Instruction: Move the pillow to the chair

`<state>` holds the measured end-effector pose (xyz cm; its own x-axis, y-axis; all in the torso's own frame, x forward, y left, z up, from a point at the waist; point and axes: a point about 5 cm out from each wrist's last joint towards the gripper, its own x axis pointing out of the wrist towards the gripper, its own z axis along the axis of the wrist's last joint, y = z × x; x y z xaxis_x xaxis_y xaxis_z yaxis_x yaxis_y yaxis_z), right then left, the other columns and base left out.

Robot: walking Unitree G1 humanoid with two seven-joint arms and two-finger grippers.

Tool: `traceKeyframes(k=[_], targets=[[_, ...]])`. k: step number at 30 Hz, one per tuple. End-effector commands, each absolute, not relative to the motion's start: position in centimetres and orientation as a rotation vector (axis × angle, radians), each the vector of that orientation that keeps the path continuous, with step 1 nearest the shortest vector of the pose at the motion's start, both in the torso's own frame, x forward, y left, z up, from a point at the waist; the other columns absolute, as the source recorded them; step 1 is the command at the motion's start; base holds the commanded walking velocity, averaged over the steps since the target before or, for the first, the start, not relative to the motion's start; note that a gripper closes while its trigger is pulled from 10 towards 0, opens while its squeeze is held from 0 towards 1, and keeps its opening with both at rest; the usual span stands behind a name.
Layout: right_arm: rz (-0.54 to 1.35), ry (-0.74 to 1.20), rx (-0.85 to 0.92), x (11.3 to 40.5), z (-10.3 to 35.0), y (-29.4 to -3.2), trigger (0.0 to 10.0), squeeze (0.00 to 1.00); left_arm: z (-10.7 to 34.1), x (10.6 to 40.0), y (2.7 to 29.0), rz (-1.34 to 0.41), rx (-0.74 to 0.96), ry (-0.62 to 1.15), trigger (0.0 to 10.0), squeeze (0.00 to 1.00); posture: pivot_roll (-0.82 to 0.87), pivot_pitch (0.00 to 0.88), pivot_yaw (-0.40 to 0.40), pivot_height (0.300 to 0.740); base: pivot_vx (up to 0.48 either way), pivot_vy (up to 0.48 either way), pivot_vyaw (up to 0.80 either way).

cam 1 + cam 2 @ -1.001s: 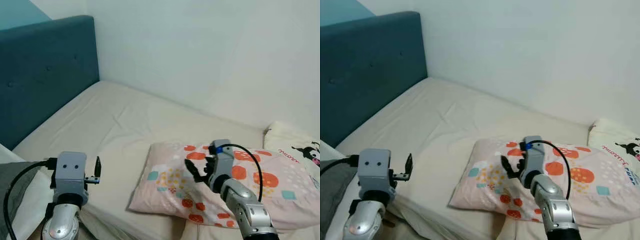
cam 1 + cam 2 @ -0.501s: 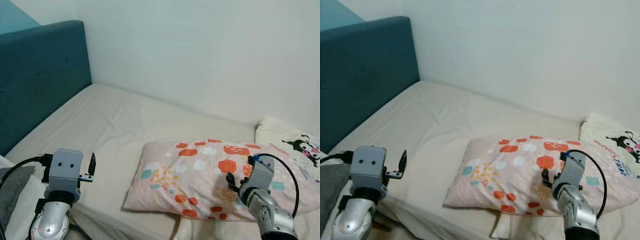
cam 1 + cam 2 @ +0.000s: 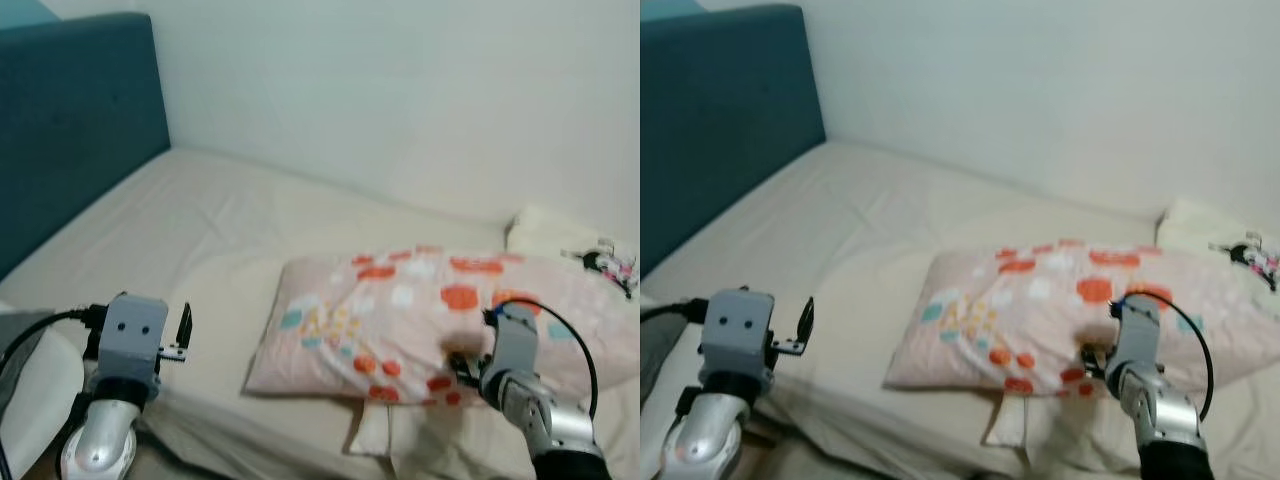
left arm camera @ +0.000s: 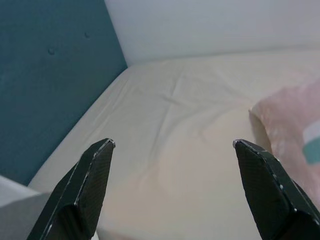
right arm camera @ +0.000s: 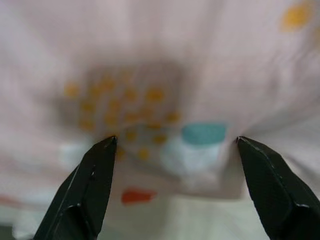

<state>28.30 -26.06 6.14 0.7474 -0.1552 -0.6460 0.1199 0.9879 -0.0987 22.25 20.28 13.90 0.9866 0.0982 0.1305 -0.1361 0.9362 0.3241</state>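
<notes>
While the right gripper holds wide-spread fingers just over the pillow — its near edge blurred — the left gripper hovers, equally parted, over the bed.

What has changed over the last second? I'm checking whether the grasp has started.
The right end effector has come back from above the patterned pillow down to its near edge, fingers open just over the fabric, nothing gripped yet. The left end effector stays open over the bed; the pillow lies unmoved.

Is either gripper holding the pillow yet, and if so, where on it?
Nothing is held. The right gripper is open at the near edge of the pillow; the left gripper hangs open over the bed.
</notes>
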Motion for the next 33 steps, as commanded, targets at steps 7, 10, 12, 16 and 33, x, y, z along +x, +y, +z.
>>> traceKeyframes(k=[7, 10, 12, 16, 33], targets=[[0.442, 0.451, -0.649, 29.2, 9.9, -23.6, 10.0, 0.0, 13.6, 22.4, 20.1, 0.096, 0.371, -0.105, 10.0, 0.0, 0.04, 0.0, -0.125, 0.58, 0.0, 0.0, 0.0], [0.548, 0.481, -0.732, 28.5, 9.7, -23.4, 10.0, 0.0, 13.6, 22.4, 20.1, 0.096, 0.372, -0.104, 10.0, 0.0, 0.04, 0.0, -0.126, 0.57, 0.0, 0.0, 0.0], [0.583, 0.489, -0.803, 28.3, 9.6, -23.4, 10.0, 0.0, 13.5, 22.4, 20.1, 0.096, 0.373, -0.103, 10.0, 0.0, 0.04, 0.0, -0.126, 0.565, 0.0, 0.0, 0.0], [0.592, 0.452, -1.017, 28.8, 9.8, -23.8, 10.0, 0.0, 13.4, 22.3, 20.0, 0.095, 0.373, -0.099, 10.0, 0.0, 0.04, 0.0, -0.128, 0.555, 0.0, 0.0, 0.0], [0.516, 0.137, -1.352, 32.6, 14.0, -23.9, 10.0, 0.0, 13.6, 22.3, 19.7, 0.099, 0.375, -0.109, 10.0, 0.0, 0.05, 0.0, -0.136, 0.495, 0.0, 0.0, 0.0]])
